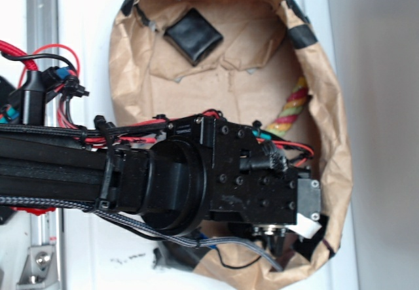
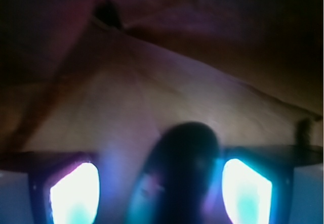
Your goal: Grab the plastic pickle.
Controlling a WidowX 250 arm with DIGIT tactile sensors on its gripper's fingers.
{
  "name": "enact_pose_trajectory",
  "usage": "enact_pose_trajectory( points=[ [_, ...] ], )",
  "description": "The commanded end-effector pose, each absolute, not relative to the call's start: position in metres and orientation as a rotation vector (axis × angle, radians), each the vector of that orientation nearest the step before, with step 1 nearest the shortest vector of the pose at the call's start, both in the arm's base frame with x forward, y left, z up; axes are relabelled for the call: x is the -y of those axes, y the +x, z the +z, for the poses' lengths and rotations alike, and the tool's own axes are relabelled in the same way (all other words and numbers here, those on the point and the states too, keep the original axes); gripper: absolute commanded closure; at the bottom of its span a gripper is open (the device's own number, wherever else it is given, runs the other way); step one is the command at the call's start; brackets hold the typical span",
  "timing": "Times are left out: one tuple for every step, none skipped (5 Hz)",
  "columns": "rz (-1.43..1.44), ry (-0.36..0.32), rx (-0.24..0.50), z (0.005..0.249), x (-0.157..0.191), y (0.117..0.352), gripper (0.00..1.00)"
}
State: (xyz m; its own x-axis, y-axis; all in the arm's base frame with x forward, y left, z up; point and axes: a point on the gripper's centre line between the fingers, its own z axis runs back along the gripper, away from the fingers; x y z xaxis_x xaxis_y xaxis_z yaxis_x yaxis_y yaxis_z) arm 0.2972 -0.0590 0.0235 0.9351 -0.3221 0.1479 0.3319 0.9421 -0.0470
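Gripper (image 2: 161,188) stands wide around the blurred dark, rounded plastic pickle (image 2: 182,168) inside the crumpled brown paper bag (image 1: 327,107); risk: closing off-centre lets the glossy piece squirt free.

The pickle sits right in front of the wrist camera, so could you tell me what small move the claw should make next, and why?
Probably close the claw. In the wrist view the dark pickle lies between the two glowing fingers, which stand apart on either side of it, low on the brown paper.
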Motion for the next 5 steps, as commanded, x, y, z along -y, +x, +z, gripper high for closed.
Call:
enact_pose_trajectory(
  points=[
    [-0.246,-0.044,0.148,0.049,0.036,0.293,1.0],
    [-0.253,-0.065,0.161,0.057,0.031,0.29,1.0],
    [-0.243,-0.07,0.207,0.08,0.024,0.288,1.0],
    [-0.227,-0.07,0.258,0.12,0.015,0.282,1.0],
    [0.021,-0.025,0.19,0.17,-0.005,0.258,1.0]
  ],
)
